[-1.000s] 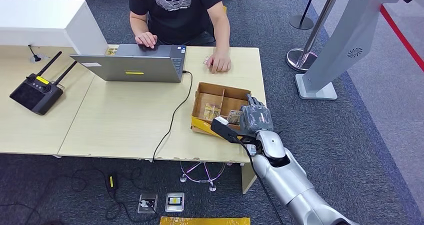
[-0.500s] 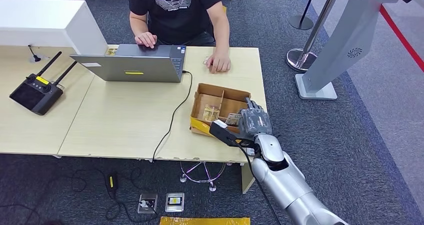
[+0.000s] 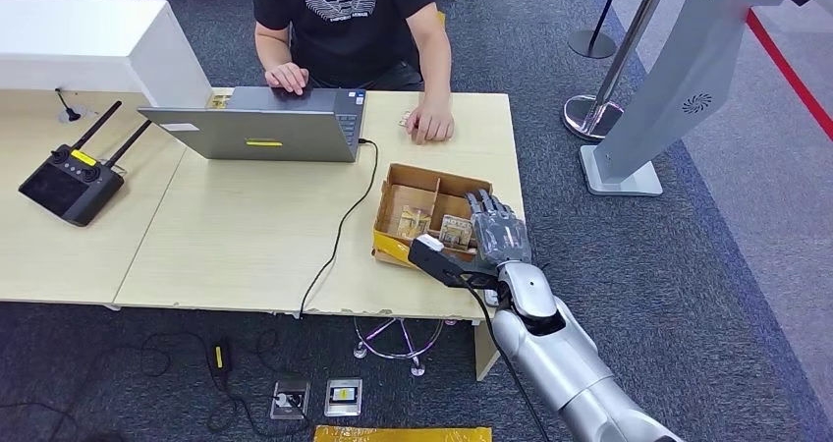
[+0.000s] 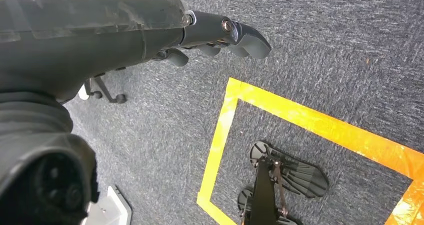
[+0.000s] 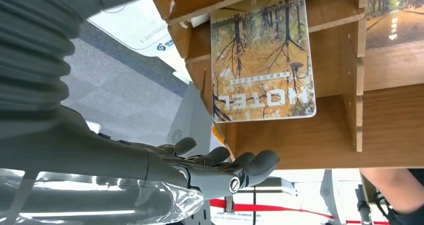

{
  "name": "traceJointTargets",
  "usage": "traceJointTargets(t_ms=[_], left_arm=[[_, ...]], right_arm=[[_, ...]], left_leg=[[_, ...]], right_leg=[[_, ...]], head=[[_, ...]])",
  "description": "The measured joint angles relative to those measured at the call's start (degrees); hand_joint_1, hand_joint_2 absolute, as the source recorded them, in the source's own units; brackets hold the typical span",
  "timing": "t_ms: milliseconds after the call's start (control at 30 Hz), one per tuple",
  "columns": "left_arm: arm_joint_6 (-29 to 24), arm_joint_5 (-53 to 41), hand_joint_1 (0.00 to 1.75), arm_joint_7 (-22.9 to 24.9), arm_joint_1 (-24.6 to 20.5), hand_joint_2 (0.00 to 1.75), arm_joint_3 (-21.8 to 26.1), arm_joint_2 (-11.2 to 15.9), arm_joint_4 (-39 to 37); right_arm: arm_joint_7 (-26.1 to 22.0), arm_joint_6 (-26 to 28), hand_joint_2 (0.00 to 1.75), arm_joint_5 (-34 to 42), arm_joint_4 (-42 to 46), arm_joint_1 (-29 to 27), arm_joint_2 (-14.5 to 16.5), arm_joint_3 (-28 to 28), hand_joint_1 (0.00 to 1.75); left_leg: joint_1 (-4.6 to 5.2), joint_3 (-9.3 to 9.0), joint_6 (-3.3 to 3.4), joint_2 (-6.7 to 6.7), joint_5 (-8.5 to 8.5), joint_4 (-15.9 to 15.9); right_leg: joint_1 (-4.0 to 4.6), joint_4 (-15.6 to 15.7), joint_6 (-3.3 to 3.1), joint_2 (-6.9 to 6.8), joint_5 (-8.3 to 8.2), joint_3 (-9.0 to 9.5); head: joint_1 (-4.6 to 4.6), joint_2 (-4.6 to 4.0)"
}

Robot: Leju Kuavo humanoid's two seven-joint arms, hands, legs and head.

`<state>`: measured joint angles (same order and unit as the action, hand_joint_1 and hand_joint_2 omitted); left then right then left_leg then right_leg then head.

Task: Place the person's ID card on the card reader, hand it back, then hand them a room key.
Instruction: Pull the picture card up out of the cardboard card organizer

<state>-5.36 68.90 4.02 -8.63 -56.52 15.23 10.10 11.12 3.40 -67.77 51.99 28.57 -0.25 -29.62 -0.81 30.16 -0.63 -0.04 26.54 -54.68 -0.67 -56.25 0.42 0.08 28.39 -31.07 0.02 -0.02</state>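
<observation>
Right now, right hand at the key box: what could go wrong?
1. The hotel key card appears pinched only at its top edge by the right hand; it could slip back into the wooden box.
2. The divider sits close beside the card and could snag it on lifting.
3. The box rests near the table edge; a nudge may shift it.

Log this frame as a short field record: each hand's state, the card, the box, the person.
right hand: over the near right end of the cardboard box, holding nothing
hotel key card: autumn-tree print, word HOTEL, standing among the dividers
cardboard box: divided, on the wooden table, more cards inside
left hand: hanging over carpet, holding nothing
person: seated behind the laptop, both hands on the table
</observation>
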Motion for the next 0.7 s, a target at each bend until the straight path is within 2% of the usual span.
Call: traceJointTargets(t_ms=[700], left_arm=[[0.31, -0.33, 0.00, -0.68, -0.03, 0.00, -0.87, 0.32, -0.02]], right_arm=[[0.14, -1.74, 1.75, 0.32, 3.54, 0.17, -0.68, 0.95, 0.00]], left_leg=[[0.00, 0.00, 0.00, 0.00, 0.00, 0.00]], right_leg=[[0.00, 0.00, 0.00, 0.00, 0.00, -0.01]], head=[[0.02, 0.00]])
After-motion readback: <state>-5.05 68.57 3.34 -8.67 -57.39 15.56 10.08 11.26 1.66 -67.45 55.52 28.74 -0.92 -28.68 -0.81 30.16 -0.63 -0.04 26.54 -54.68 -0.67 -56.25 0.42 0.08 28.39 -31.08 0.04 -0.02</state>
